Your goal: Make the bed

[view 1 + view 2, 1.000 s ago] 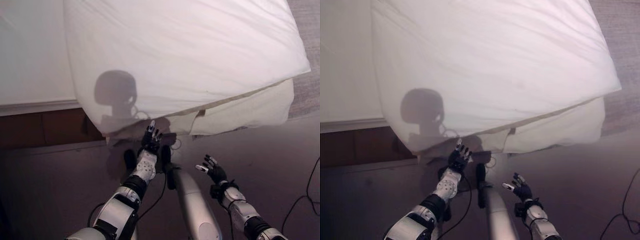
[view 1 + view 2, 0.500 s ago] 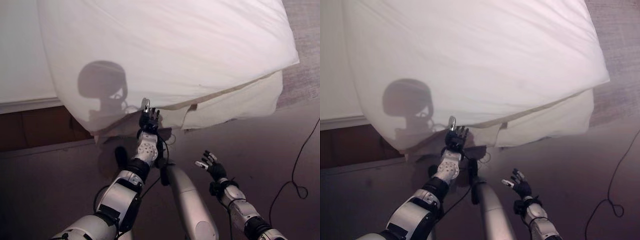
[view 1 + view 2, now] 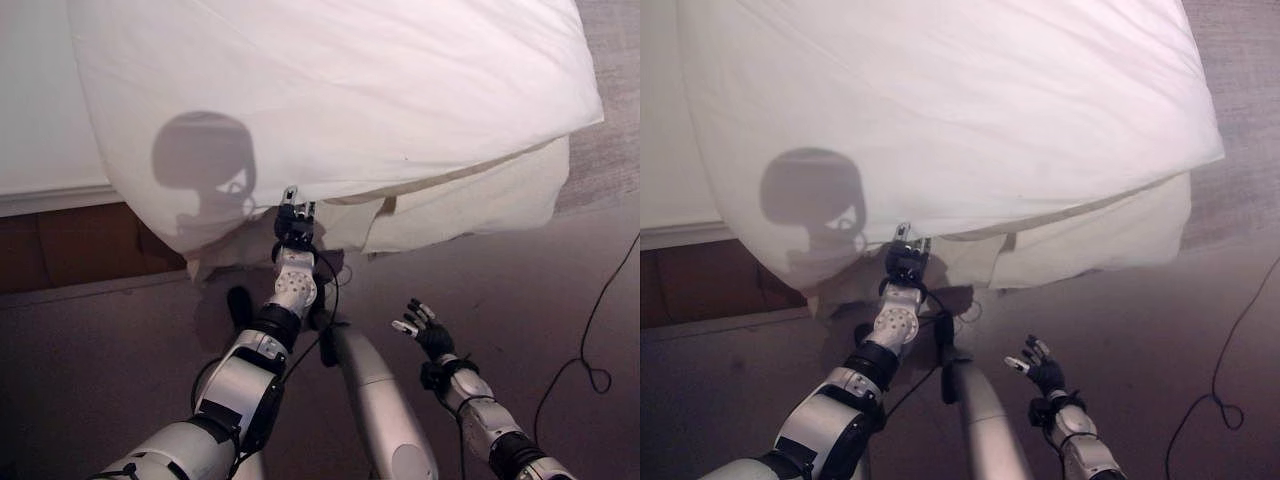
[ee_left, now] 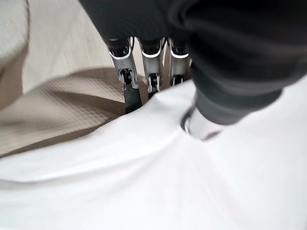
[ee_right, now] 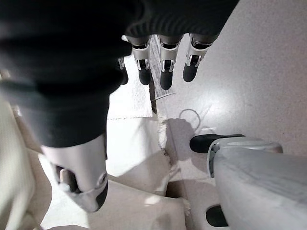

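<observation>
A big white duvet lies askew on the bed, its near edge hanging over the side. A beige cover shows beneath it. My left hand is up at that hanging edge. In the left wrist view its fingers go under the white duvet and the thumb presses on top, pinching the edge, with the beige cover behind. My right hand hovers open low over the floor, apart from the bedding, its fingers straight.
A white sheet covers the bed at the left, above the brown wooden bed frame. Grey floor stretches in front of the bed, and a lighter carpet lies at the right.
My left hand has moved forward to the hanging edge of the duvet and closed its thumb on it. The camera has shifted slightly. The right hand has barely moved.
</observation>
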